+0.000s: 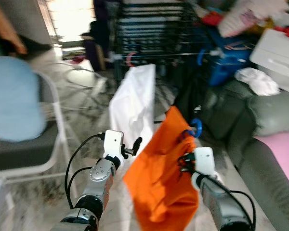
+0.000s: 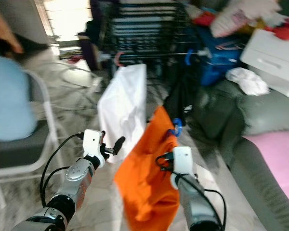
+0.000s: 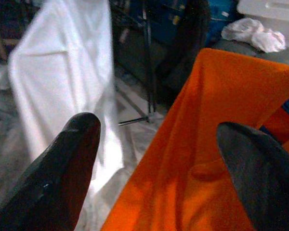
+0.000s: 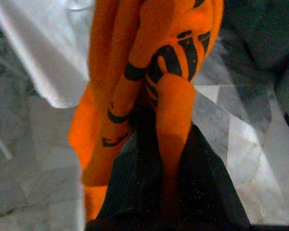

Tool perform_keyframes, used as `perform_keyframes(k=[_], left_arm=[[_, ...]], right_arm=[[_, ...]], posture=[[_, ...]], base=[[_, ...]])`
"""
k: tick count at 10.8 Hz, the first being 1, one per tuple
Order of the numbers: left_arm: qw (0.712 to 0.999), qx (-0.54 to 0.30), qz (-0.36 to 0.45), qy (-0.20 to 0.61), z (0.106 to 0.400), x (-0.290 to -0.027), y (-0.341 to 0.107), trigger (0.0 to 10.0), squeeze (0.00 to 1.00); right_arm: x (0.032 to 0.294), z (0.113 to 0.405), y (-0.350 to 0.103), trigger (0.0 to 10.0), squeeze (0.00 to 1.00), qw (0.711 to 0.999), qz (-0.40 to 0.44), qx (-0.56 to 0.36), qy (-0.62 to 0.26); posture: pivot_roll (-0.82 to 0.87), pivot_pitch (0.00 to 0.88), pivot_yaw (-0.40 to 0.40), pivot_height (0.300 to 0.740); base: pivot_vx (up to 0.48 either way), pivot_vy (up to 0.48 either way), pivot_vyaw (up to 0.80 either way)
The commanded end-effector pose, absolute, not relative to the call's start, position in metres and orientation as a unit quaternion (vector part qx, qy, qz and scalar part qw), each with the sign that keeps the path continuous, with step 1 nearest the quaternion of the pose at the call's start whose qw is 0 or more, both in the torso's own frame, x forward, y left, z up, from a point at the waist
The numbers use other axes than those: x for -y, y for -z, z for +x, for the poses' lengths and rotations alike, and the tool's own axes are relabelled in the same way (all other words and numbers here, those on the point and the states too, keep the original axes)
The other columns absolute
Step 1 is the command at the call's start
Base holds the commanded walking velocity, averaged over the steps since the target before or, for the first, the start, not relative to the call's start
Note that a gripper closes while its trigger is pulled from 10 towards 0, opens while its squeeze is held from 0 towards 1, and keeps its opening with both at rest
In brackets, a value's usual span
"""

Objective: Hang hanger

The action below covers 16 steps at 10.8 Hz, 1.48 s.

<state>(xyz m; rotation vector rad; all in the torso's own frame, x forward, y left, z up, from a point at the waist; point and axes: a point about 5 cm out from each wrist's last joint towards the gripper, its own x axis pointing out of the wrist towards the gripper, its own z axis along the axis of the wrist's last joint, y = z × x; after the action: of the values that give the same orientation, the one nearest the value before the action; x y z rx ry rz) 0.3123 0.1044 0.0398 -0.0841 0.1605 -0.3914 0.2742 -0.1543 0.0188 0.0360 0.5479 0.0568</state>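
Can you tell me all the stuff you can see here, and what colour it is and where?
orange shirt: one, orange with black print, on a blue hanger, held up in front of the robot
hanger: one, blue hook showing at the shirt's top
white garment: one, white, hanging on the rack's rail
drying rack: one, dark, behind the garments
chair: one, white frame, grey seat, pale blue back, on the left
sofa: one, grey, on the right
box: one, white, top right
left end effector: one, black fingers open, beside the shirt
right end effector: one, shut on the shirt
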Motion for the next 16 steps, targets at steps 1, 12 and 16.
perform_keyframes(k=[1, 12, 16], left_arm=[[0.977, -0.073, -0.042, 0.195, 0.314, -0.106, -0.042, 10.0, 0.0], [0.99, -0.094, 0.002, 0.107, 0.309, -0.125, -0.032, 10.0, 0.0], [0.992, -0.114, 0.045, -0.008, 0.292, -0.181, -0.019, 10.0, 0.0]], right_arm=[[0.156, 0.283, -0.029, 10.0, 0.0, 0.969, 0.022, -0.246, -0.026], [0.134, 0.284, -0.026, 10.0, 0.0, 0.957, -0.003, -0.261, -0.125], [0.123, 0.298, -0.024, 10.0, 0.0, 0.963, -0.018, -0.252, -0.09]], posture=[[-0.23, 0.0, 0.047, 0.74], [-0.18, 0.033, -0.004, 0.74], [-0.02, 0.015, -0.04, 0.74]], base=[[0.446, 0.0, 0.0], [0.273, 0.0, 0.0], [0.0, 0.0, 0.0]])
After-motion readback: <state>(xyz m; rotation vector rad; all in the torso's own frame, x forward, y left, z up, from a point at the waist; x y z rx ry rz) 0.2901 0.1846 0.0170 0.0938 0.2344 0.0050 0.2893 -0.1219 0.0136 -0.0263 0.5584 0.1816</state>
